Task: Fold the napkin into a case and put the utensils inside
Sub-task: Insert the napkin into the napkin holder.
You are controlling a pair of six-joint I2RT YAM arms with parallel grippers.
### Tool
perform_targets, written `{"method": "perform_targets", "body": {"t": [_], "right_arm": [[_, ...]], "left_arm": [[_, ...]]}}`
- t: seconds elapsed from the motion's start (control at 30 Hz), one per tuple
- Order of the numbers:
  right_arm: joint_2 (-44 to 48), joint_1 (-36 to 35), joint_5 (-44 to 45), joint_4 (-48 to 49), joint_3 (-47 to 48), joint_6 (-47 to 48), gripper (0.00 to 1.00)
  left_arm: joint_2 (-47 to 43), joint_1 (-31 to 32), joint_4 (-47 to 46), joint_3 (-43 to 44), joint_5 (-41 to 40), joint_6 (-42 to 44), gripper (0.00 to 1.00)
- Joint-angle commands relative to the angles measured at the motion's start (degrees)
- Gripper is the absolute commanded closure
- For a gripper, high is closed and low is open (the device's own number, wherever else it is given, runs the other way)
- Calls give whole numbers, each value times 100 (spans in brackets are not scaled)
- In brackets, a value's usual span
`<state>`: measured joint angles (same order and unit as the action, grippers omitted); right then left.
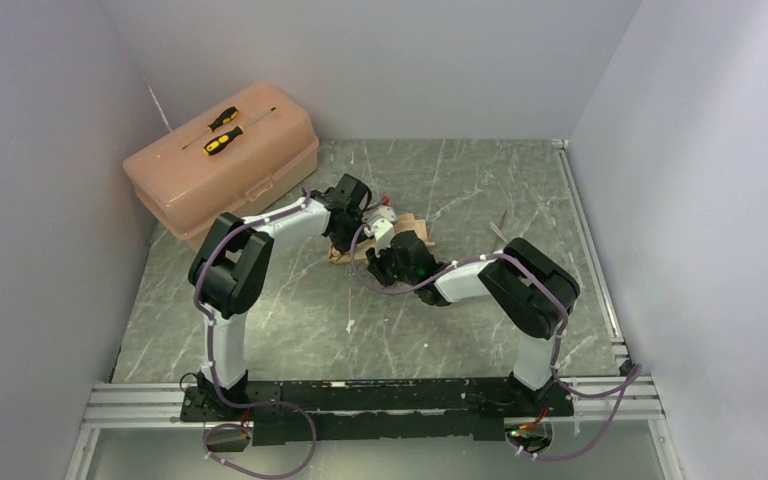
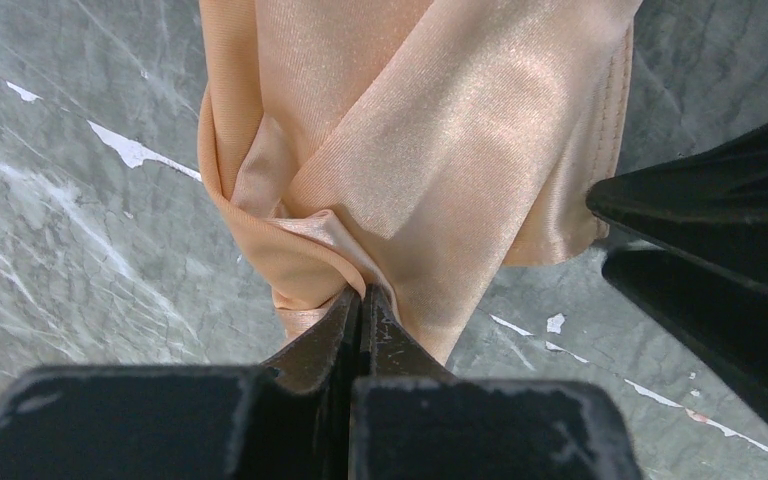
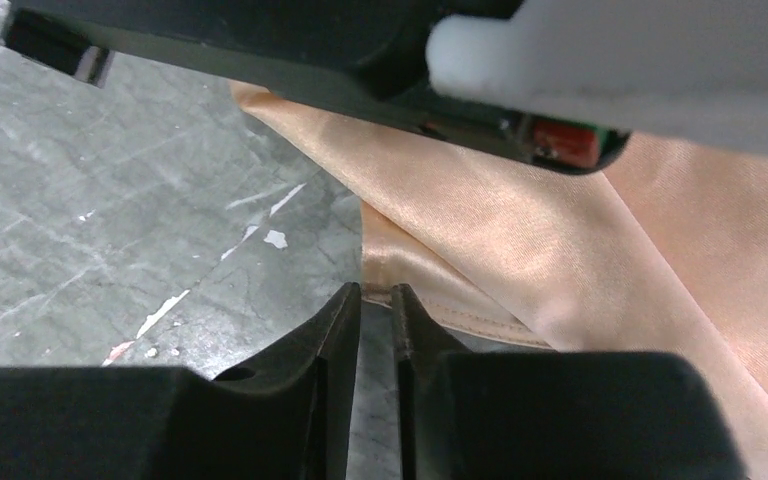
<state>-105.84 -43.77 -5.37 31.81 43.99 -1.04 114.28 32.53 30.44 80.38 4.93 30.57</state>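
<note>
Grey marbled table (image 2: 80,200) bears the shiny, creased peach napkin (image 2: 440,150).

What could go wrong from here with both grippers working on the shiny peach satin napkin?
The right gripper, jaws narrowly parted, only reaches the hem of the shiny peach satin napkin; it may close on too little and slip. The left gripper pinches a bunched fold, so pulling could drag the layers apart. The two grippers sit very close and might bump.
</note>
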Motion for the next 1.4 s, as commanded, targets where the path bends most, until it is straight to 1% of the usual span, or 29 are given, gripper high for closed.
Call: {"method": "perform_targets", "body": {"t": [0.0,0.03,0.1,0.13,0.27,0.5,0.67,0.8,0.87,0.9,0.97,1.07,1.17,1.27,1.37], "right_arm": [[-51,-17,461,-672,-48,-170,85],[-40,-26,486,-667,-46,-196,91],[0,-27,494,-673,-16,-212,99],[8,-27,494,-687,-1,-219,100],[19,-41,346,-738,78,-305,100],[-82,-345,54,-623,253,-569,100],[-108,-435,-111,-502,324,-724,100],[-6,-436,-127,-500,301,-720,100],[121,-432,49,-549,249,-653,100],[192,-431,220,-554,202,-625,94],[371,-430,496,-446,55,-491,75],[597,-428,746,-365,-102,-313,63],[655,-417,796,-362,-67,-266,60],[523,-405,798,-422,69,-321,60],[633,-396,807,-284,-9,-275,59]], "left_arm": [[323,-56,286,-203,155,-101,97],[315,-54,279,-206,167,-112,97],[308,-55,266,-214,161,-122,97],[304,-55,259,-212,159,-127,97],[286,-55,247,-192,158,-166,97],[254,-57,209,-171,194,-305,97],[238,-54,184,-193,184,-330,97],[225,-54,176,-213,197,-324,97],[213,-57,175,-227,201,-316,97],[205,-57,173,-247,201,-321,97],[184,-56,165,-279,204,-304,97],[163,-56,157,-316,186,-273,97],[130,-55,138,-356,184,-260,97],[129,-54,172,-327,186,-269,97],[130,-55,210,-310,189,-270,97]]}}
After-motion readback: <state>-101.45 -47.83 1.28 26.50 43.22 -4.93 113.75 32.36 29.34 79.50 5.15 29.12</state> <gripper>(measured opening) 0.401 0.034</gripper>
